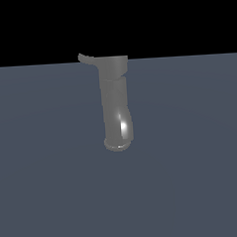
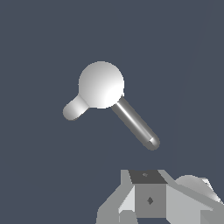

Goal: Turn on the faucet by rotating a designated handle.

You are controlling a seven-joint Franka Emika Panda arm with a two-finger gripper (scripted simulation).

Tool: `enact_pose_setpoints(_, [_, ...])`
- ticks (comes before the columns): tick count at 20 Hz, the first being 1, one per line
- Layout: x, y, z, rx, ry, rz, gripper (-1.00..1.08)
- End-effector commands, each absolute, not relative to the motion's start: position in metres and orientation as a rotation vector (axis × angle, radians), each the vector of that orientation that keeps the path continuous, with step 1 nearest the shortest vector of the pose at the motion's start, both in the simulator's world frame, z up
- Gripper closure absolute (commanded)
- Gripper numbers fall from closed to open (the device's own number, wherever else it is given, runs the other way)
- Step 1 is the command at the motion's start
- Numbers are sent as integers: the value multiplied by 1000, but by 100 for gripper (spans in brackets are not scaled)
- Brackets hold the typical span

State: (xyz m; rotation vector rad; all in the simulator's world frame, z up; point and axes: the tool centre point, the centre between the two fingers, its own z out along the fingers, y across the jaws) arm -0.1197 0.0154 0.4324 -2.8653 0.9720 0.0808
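In the exterior view the faucet [image 1: 115, 103] stands on the grey surface [image 1: 44, 169], and the handle [image 1: 87, 59] juts from its top toward that view's left, with open room all round it; no arm shows.

In the wrist view the faucet [image 2: 101, 84] lies below the pincer [image 2: 148, 205]. The slim rod [image 2: 134, 123] angling toward the pincer is probably the handle. The two are well apart. Whether the pincer is apart or together I cannot tell.

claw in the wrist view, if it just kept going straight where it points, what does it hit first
Probably bare floor. The claw sits off to one side of the faucet and short of the handle, so neither looks in line, though depth is hard to judge.
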Motion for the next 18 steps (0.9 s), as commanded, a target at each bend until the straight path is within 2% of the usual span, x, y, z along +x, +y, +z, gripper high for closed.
enact_pose_setpoints(1, [-108, 19, 425, -2837, 1059, 88, 108])
enact_pose_setpoints(18, [-35, 46, 367, -2610, 1628, 95, 108])
